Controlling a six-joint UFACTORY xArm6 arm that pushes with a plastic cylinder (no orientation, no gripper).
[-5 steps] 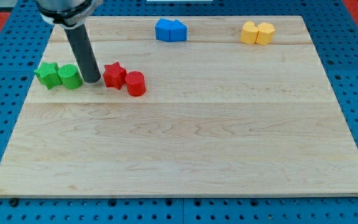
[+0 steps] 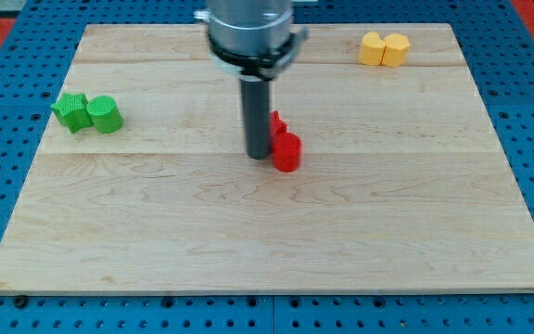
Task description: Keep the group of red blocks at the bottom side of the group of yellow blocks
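My tip [image 2: 258, 155] stands near the middle of the wooden board [image 2: 267, 241], touching the left side of the two red blocks. The red cylinder [image 2: 287, 153] is just right of my tip. The red star [image 2: 277, 123] sits behind it, mostly hidden by the rod. Two yellow blocks [image 2: 384, 48] sit together at the view's top right, well above and right of the red ones.
A green star [image 2: 69, 110] and a green cylinder [image 2: 104, 114] sit together at the view's left. The blue blocks are hidden behind the arm's body at the view's top.
My tip has moved right from beside the green blocks to the board's middle, pushing the two red blocks right and slightly down. The arm now covers the blue blocks.
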